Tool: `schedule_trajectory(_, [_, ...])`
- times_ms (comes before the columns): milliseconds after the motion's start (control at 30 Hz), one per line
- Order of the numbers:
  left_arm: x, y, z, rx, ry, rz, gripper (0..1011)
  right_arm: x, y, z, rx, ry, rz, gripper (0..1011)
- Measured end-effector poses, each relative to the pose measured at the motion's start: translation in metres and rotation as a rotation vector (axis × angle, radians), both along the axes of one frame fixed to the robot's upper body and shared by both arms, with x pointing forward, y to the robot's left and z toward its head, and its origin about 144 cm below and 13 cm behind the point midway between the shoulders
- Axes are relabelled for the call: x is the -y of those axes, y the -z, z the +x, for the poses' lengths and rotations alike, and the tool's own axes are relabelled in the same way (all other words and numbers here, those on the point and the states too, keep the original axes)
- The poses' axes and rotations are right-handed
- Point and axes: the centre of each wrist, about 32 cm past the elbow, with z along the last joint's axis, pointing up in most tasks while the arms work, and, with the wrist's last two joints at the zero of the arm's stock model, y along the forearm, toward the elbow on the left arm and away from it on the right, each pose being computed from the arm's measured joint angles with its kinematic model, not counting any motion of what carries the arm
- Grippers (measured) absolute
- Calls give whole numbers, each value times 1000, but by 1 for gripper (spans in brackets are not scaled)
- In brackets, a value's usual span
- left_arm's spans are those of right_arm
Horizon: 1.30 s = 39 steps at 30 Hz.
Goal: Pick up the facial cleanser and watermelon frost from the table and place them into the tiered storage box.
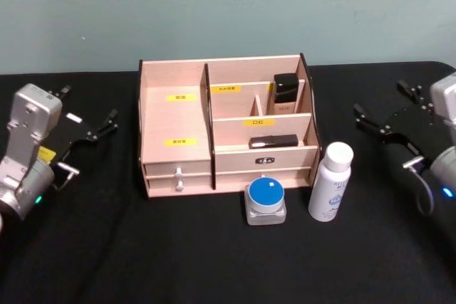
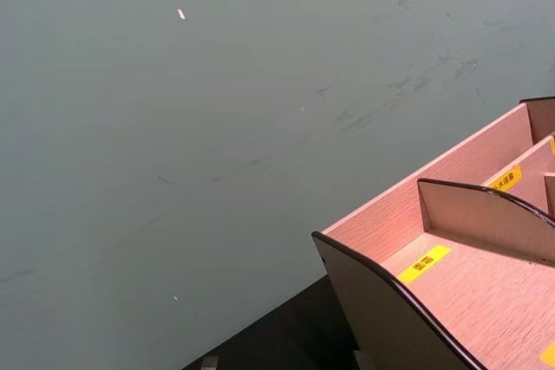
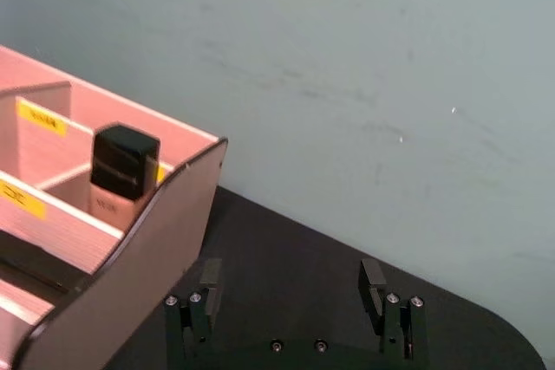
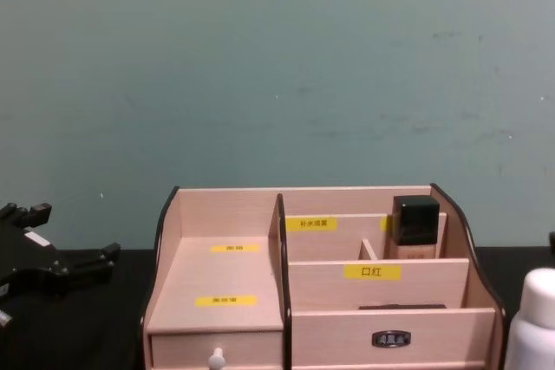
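The facial cleanser (image 1: 330, 183), a white bottle with a white cap, stands on the black table just right of the tiered storage box (image 1: 174, 151); its top also shows in the chest view (image 4: 533, 314). The watermelon frost (image 1: 266, 201), a small grey jar with a blue lid, sits in front of the box's right drawer. My left gripper (image 1: 90, 103) hovers open at the left of the box, empty. On the far side, to the right of the cleanser, my right gripper (image 1: 377, 97) is open and empty too, its fingers (image 3: 211, 276) spread beside the box's right wall (image 3: 130, 275).
The box (image 4: 225, 309) holds a beige bottle with a black cap (image 1: 286, 90) in its rear right compartment and a flat black item (image 1: 273, 142) on the tier below. Its left compartments are bare. A teal wall stands close behind the table.
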Motion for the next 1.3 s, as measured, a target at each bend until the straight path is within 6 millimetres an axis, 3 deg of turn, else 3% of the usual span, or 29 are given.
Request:
schedule_trajectory(200, [0,0,0,0,0,0,1010,8,-20,-18,23,-33,26,1002])
schedule_trajectory(467, [0,0,0,0,0,0,1010,10,-54,-61,53,-115,56,1002])
schedule_trajectory(633, [0,0,0,0,0,0,1010,9,-64,-85,25,-166,89,1002])
schedule_trajectory(967, [0,0,0,0,0,0,1010,3,-55,-110,-116,-235,140,1002])
schedule_trajectory(1300, [0,0,0,0,0,0,1010,-1,-36,-113,-206,-256,164,1002])
